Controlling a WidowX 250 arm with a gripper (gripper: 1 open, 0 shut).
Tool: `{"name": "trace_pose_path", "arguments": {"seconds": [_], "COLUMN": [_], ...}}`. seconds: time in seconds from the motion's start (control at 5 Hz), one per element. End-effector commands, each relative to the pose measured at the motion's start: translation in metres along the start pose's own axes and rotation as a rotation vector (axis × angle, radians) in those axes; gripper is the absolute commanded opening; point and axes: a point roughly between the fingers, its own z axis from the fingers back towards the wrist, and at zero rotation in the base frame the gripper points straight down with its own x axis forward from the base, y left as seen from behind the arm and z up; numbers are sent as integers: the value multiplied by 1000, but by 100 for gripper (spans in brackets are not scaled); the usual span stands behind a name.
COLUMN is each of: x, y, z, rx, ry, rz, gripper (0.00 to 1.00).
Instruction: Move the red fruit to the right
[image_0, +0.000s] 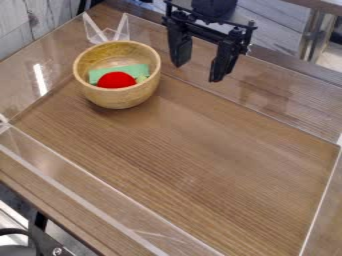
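Note:
The red fruit (119, 78) is a small round bright-red piece lying inside a wooden bowl (90, 95) at the back left of the table. Beside it in the bowl lies a light-green object (102, 73). My gripper (199, 56) hangs to the right of the bowl, pointing straight down, a little above the table top. Its two black fingers (177, 48) stand wide apart with nothing between them. It is apart from the bowl and from the fruit.
The wooden table (201, 160) is ringed by low clear plastic walls (80, 205). A clear stand-up piece (104, 28) rises behind the bowl. Chair and table legs show at the far right behind the table.

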Motion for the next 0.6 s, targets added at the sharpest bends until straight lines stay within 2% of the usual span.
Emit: {"name": "trace_pose_path", "arguments": {"seconds": [0.0,0.2,0.4], "x": [-4,-4,-12], "y": [8,14,41], "z": [0,3,-3], "rx": [-4,-8,-19], "ry": [10,12,-2], "rz": [-8,-13,23], "gripper": [100,100,100]}}
